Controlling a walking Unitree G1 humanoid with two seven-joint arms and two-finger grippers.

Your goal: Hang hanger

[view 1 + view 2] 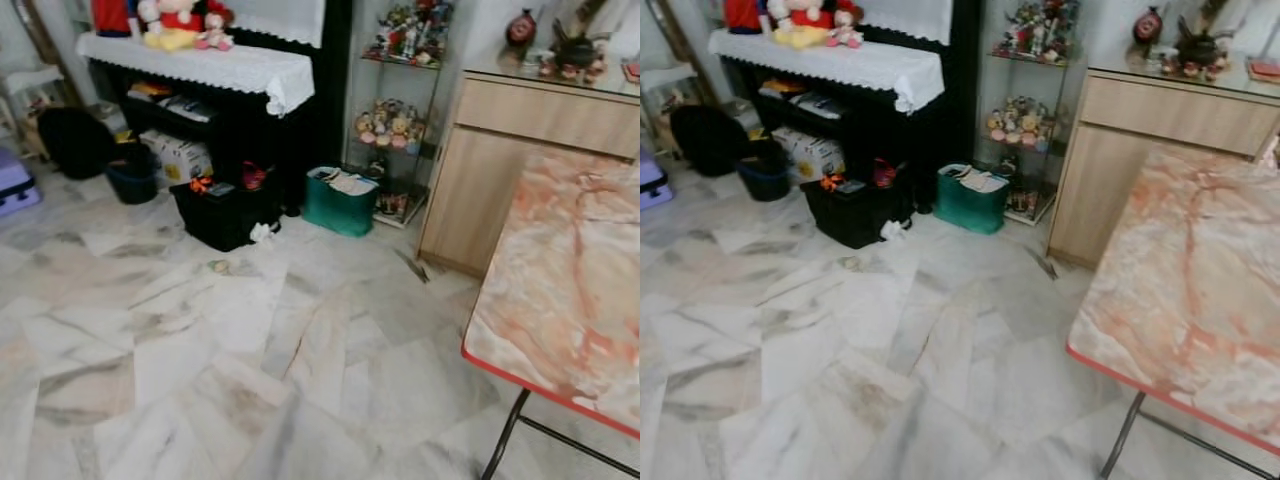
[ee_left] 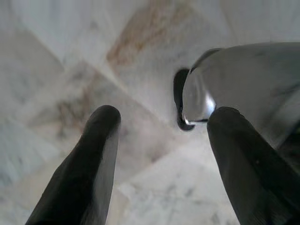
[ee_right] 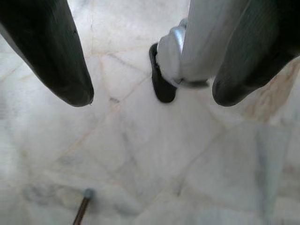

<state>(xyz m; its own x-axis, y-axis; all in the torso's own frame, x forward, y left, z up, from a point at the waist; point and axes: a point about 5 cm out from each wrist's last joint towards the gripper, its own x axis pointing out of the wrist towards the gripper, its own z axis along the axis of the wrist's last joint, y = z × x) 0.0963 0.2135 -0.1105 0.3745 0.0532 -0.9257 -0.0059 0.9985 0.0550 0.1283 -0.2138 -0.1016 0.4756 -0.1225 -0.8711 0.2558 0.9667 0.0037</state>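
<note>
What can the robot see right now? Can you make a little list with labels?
Floor: white marble tiles
Right side: pink marbled folding table with red edge
Behind table: wooden cabinet
Far wall: black shelf under a white lace cloth, stuffed toys on top
On floor: teal bag, black box
Hanger: cannot be made out
Left gripper: open, over floor
Right gripper: open, over floor

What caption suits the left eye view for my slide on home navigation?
Marble floor leading to a black shelf, teal bag and wooden cabinet, folding table at right.
</note>
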